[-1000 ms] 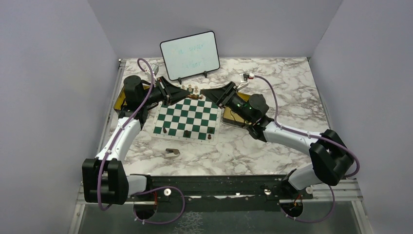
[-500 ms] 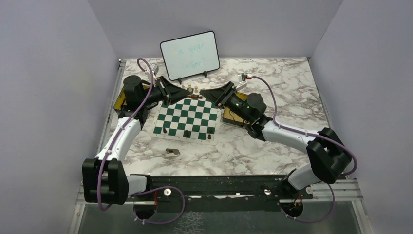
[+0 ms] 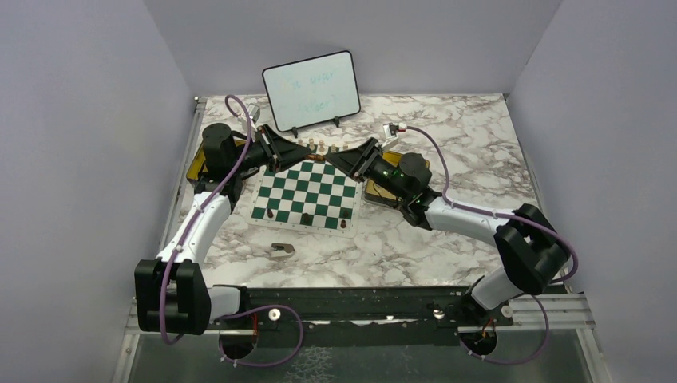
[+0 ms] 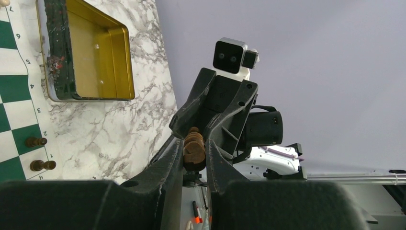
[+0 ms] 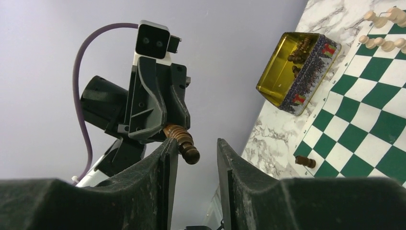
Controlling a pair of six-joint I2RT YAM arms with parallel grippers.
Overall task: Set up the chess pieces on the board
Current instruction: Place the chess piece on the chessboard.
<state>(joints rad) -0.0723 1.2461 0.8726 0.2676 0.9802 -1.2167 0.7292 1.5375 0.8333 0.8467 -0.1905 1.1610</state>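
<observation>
Over the far edge of the flat chessboard mat (image 3: 306,194), checked dark green and white with a white border, two black arms are pointing at each other tip to tip. The left gripper (image 4: 193,160) is clamping its matte black fingers (image 4: 167,172) on a dark brown chess piece (image 4: 194,149) of ribbed, glossy turned wood, holding it off the board. The right gripper (image 5: 195,146) is facing it with its fingers standing apart. The knobbed end of the piece is lying in that gap close to one finger, and whether it is touching cannot be told. A gold square tin (image 5: 297,72) with a speckled printed wall is sitting left of the board with dark figures showing inside. A second gold tin (image 4: 119,62) is sitting to the right, partly under the right arm. Small light tan pieces (image 3: 313,145) are lining the far edge just behind the grippers, while a few dark brown pieces (image 3: 307,217) are standing along the near rows. A white rectangular whiteboard (image 3: 311,90) is leaning at the far side of the grey-veined marble table (image 3: 447,239). A flat brownish-grey scrap (image 3: 282,249) is lying near of the board, and a purple cable (image 3: 239,128) is looping over the left arm.
</observation>
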